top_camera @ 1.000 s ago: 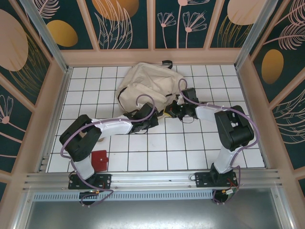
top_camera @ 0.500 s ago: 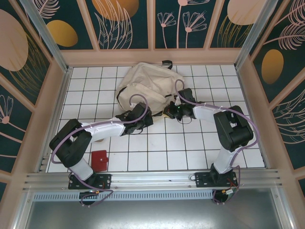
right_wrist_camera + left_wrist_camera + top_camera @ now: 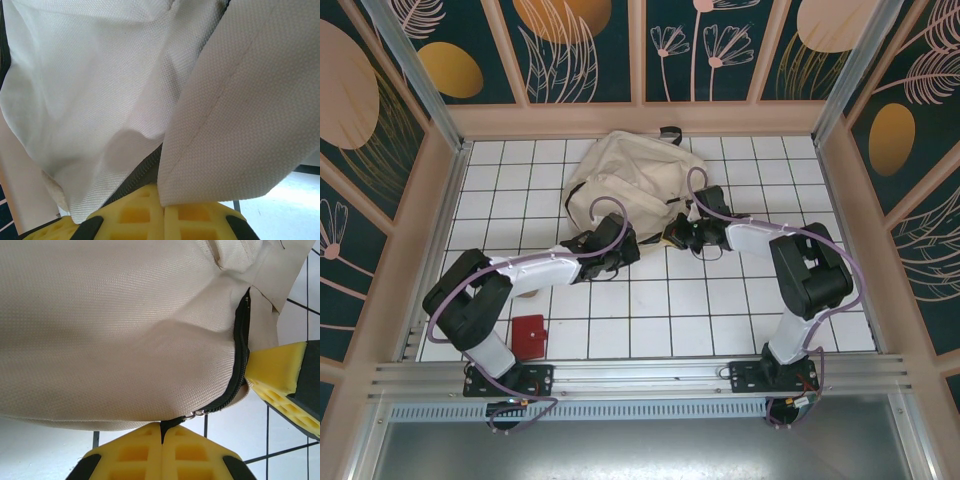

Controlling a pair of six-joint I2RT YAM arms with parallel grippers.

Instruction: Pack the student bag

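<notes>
The student bag (image 3: pixel 620 180) lay slumped at the far middle of the tiled table (image 3: pixel 650 300), soft and floppy by the look of it, best taken at a seam or zipper edge. At its near edge the left gripper (image 3: pixel 161 432) was clamped shut on the black zipper pull (image 3: pixel 172 421), the right gripper (image 3: pixel 163 202) pinched shut on a fabric fold just beside.
</notes>
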